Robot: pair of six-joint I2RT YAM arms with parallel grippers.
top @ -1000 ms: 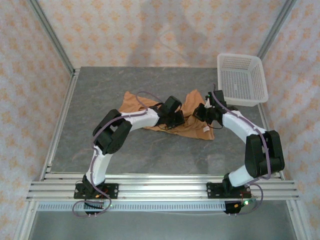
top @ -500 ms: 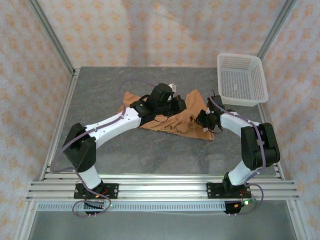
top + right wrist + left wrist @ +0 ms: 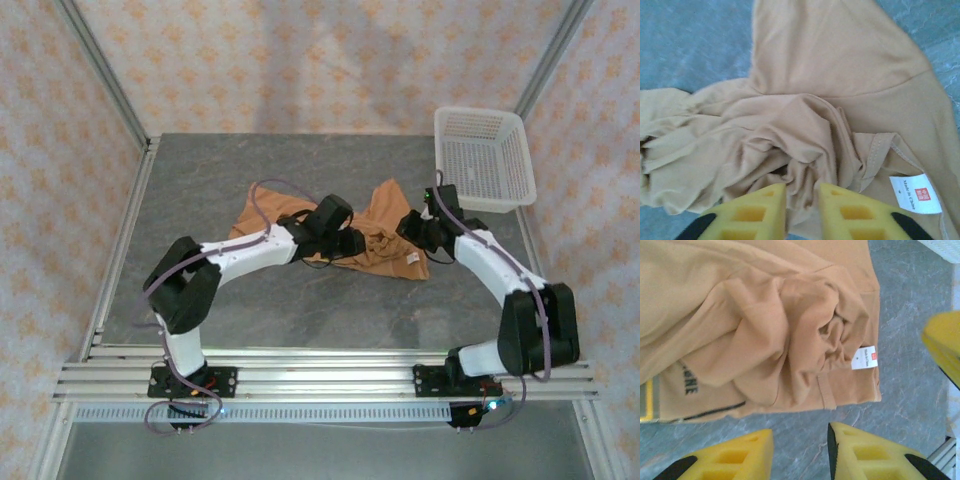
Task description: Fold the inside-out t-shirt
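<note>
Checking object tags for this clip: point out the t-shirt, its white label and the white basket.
inside-out t-shirt (image 3: 385,250), top external view, bunched cloth near its middle.
white label (image 3: 915,194), right wrist view, middle of the label.
white basket (image 3: 490,201), top external view, its near wall.

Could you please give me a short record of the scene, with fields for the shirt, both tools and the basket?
t-shirt: orange-tan, crumpled, unfolded, on the grey table
label: white, facing up near a seam
left tool: open, over the table beside the shirt's edge, holding nothing
right tool: narrowly apart over bunched cloth; grip unclear
basket: white, far right corner, apart from the shirt
</note>
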